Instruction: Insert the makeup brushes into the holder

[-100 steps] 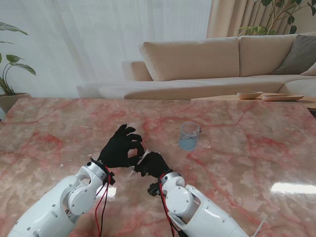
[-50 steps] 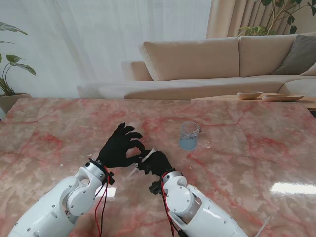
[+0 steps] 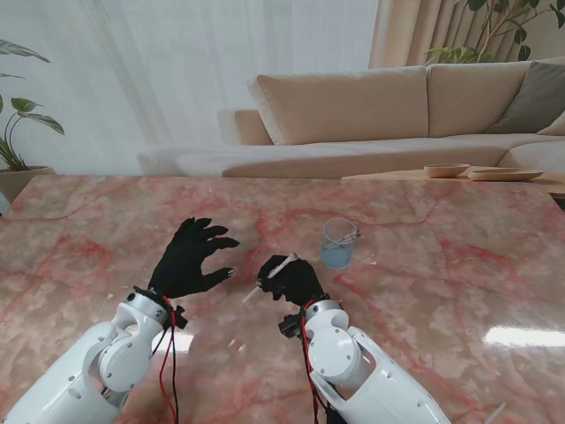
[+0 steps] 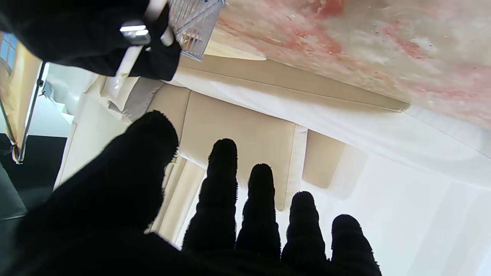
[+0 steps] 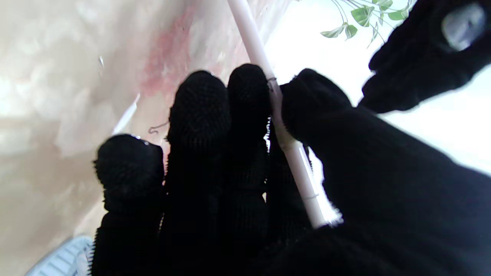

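Stand view: pink-veined marble table (image 3: 459, 265), beige sofa (image 3: 353, 115) beyond it.

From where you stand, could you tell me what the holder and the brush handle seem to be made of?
Holder: clear, faintly blue plastic or glass, ribbed; the table shows through. Brush handle, held in the right robot hand: smooth, glossy white, probably plastic, with thin dark rings.

My left hand (image 3: 188, 258) hovers with fingers spread, holding nothing. My right hand (image 3: 294, 279) is beside it, fingers curled tight.
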Robot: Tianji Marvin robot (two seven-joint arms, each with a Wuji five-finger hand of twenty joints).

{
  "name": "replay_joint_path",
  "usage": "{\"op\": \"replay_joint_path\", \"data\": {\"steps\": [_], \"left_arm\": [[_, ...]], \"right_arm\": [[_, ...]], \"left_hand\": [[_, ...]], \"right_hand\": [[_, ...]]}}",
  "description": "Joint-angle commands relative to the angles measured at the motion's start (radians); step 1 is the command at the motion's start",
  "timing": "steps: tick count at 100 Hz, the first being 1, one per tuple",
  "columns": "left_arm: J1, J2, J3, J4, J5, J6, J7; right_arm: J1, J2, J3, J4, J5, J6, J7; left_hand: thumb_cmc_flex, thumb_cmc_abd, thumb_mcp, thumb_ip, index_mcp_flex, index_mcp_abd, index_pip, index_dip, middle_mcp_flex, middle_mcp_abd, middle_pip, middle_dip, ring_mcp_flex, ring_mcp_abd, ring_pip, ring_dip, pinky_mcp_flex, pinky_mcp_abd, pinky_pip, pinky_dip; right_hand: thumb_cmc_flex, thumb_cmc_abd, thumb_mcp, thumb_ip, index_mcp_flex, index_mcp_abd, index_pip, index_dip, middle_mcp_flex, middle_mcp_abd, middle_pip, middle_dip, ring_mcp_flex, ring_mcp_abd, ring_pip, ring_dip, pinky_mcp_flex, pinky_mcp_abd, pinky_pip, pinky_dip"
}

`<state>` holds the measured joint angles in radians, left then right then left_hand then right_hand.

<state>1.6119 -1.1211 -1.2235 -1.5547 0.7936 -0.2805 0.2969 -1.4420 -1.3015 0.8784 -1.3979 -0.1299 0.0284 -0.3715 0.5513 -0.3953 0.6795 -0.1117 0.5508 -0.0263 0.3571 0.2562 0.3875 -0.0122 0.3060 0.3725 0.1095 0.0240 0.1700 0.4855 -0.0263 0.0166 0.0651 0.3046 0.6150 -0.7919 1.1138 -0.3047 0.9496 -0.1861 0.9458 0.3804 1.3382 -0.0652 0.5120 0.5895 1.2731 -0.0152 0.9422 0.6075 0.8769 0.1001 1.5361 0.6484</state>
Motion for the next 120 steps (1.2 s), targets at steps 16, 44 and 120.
{"op": "replay_joint_path", "data": {"steps": [16, 44, 120], "left_arm": [[0.02, 0.001, -0.02, 0.004, 0.008, 0.01, 0.011], [0.013, 0.001, -0.006, 0.019, 0.012, 0.005, 0.018], [0.004, 0.006, 0.006, 0.039, 0.016, 0.0, -0.001]], "right_arm": [[-0.057, 0.034, 0.093, -0.143, -0.044, 0.038, 0.013], [-0.093, 0.065, 0.234, -0.279, -0.146, 0.093, 0.022], [0.092, 0.1, 0.326, -0.1, -0.322, 0.211, 0.104]], "left_hand": [[-0.038, 0.041, -0.034, 0.026, -0.015, 0.003, -0.018, -0.012, -0.03, 0.002, -0.026, -0.013, -0.003, -0.019, -0.033, -0.011, -0.026, 0.011, 0.014, 0.026], [-0.03, 0.053, -0.04, 0.03, -0.003, 0.001, -0.008, -0.008, -0.034, 0.005, -0.028, -0.011, -0.011, -0.018, -0.032, -0.004, -0.019, 0.008, -0.01, 0.009], [-0.018, 0.061, -0.038, 0.031, -0.001, 0.0, -0.005, -0.005, -0.04, 0.006, -0.029, -0.01, -0.021, -0.018, -0.033, 0.005, -0.011, 0.002, -0.039, -0.033]], "right_hand": [[0.034, -0.012, 0.049, 0.03, 0.047, -0.051, 0.046, 0.025, 0.055, 0.022, 0.009, 0.003, 0.048, -0.018, 0.029, 0.019, 0.028, 0.002, 0.061, 0.027], [0.031, 0.0, 0.041, 0.029, 0.041, -0.054, 0.039, 0.017, 0.049, 0.015, 0.006, 0.003, 0.047, -0.023, 0.018, 0.011, 0.009, -0.006, 0.056, 0.03], [0.017, 0.046, -0.005, 0.032, 0.025, -0.125, 0.021, 0.015, 0.016, -0.048, -0.007, 0.034, -0.093, -0.036, -0.079, 0.09, -0.257, -0.059, 0.019, 0.153]]}}
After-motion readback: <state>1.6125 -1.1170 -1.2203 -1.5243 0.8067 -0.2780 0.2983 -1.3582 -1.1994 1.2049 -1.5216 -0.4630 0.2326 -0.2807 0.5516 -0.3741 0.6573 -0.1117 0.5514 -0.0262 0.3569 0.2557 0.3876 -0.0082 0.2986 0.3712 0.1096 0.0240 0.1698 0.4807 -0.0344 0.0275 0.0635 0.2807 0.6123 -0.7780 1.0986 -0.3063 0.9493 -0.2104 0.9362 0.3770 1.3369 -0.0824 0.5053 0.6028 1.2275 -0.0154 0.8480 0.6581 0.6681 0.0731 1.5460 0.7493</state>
